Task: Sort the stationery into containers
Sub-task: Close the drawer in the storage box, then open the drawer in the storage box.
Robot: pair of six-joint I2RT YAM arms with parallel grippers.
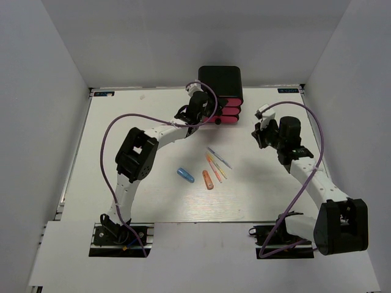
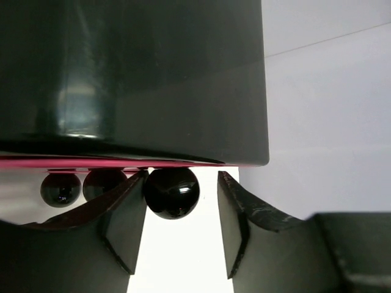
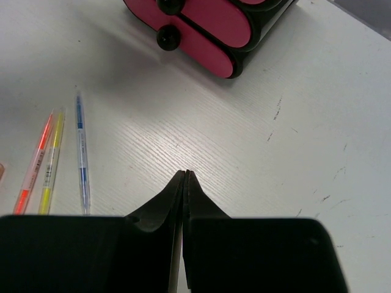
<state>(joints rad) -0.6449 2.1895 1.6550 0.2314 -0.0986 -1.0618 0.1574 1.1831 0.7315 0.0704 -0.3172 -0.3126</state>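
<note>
Nearest your arm bases, the blue marker (image 1: 185, 175) and the orange marker (image 1: 209, 179) lie apart on the white counter (image 1: 122, 116). Just beyond them, the pink pen (image 3: 35, 165) and yellow pen (image 3: 51, 163) lie side by side. The grey-blue pen (image 3: 82, 159) lies just beside them, on the cabinet side. No item is in any drawer.

Your right gripper (image 3: 185, 177) hangs over bare counter to the right of the pens, its fingers pressed together on nothing.

Further back, your left gripper (image 2: 181, 180) stands with fingers apart around a black knob (image 2: 171, 192). The knob sits close against one finger with a gap to the other. Which drawer it belongs to cannot be told.

The three pink drawers (image 1: 229, 111) sit pushed into the black cabinet (image 1: 220, 82) at the far edge.
</note>
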